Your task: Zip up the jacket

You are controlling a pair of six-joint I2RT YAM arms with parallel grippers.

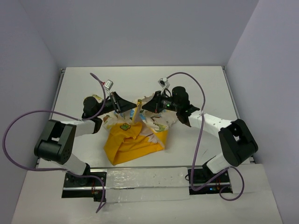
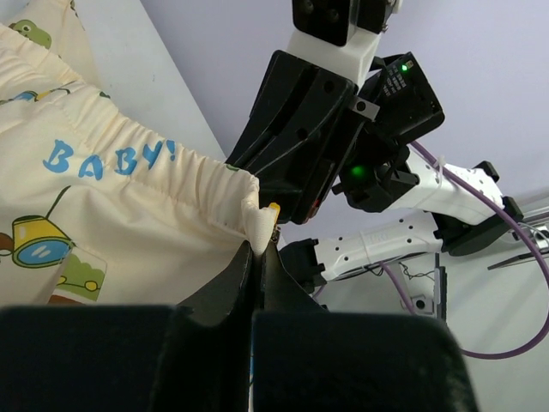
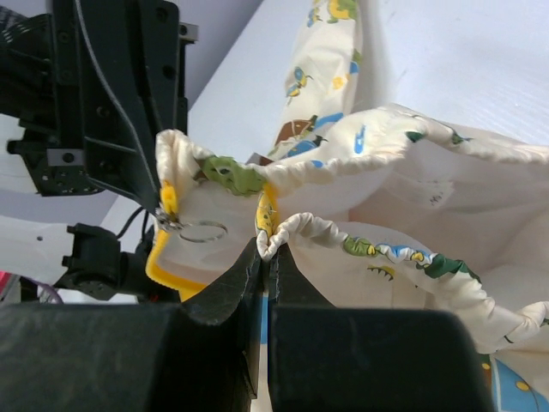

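Note:
The jacket (image 1: 135,140) lies mid-table, its yellow-orange part toward me and its cream cartoon-print part lifted between the arms. My left gripper (image 1: 125,106) is shut on a corner of the cream elastic hem (image 2: 259,230), next to the "BABY" print. My right gripper (image 1: 145,105) is shut on the gathered cream hem beside the yellow zipper edge (image 3: 268,242). A metal zipper pull with a ring (image 3: 202,230) hangs on the yellow zipper tape just left of the right fingers. The two grippers face each other, a few centimetres apart.
The white table (image 1: 205,84) is bounded by grey walls at the back and sides. Purple cables (image 1: 28,116) loop off both arms. The arm bases stand on a taped strip (image 1: 145,179) at the near edge.

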